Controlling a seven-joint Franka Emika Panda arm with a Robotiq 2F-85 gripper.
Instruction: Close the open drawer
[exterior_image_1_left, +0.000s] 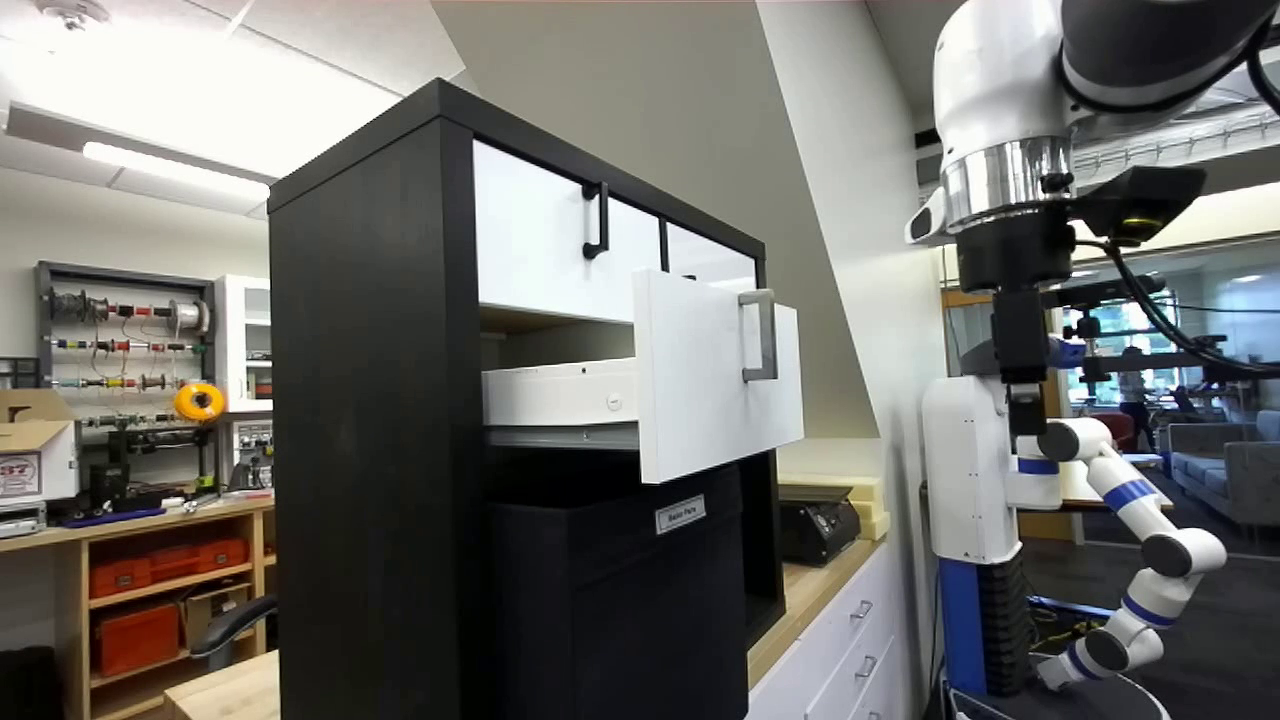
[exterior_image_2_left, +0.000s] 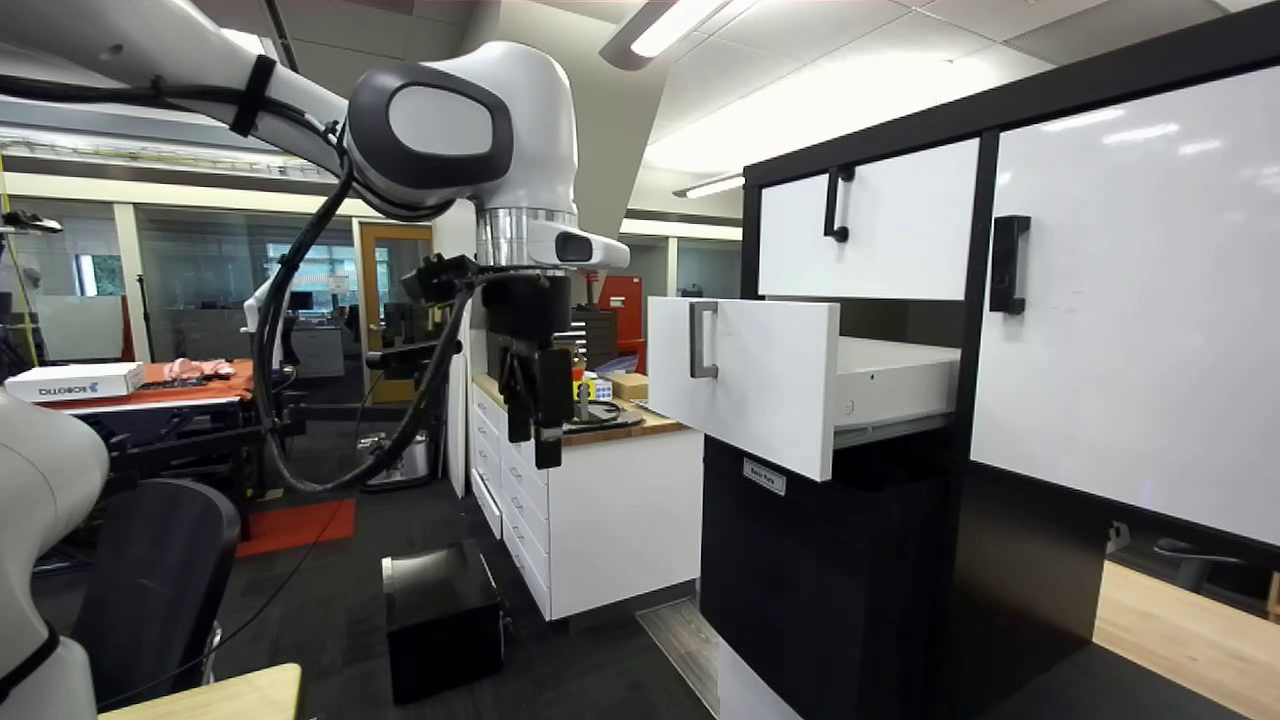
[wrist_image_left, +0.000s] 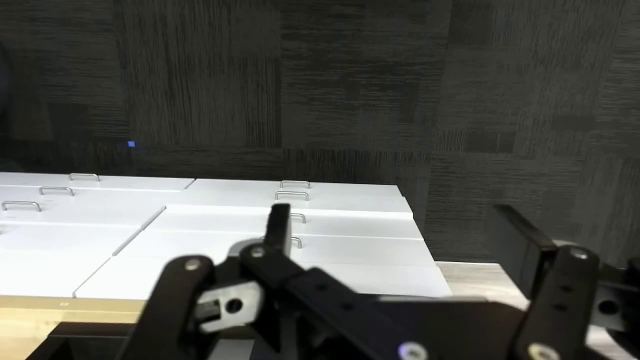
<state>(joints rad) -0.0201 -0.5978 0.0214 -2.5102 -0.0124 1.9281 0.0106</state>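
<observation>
White drawer (exterior_image_1_left: 705, 390) juts out, the hand (wrist_image_left: 400, 235) apart, 2 fingers (wrist_image_left: 516, 245) spread.

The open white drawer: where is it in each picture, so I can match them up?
In an exterior view: near the centre, the open drawer juts right from the black cabinet.
In an exterior view: right of centre, the open drawer juts left.
Wrist view: I can't make it out.
Shared landmark: the gripper, low in the wrist view, also in both exterior views.
</observation>
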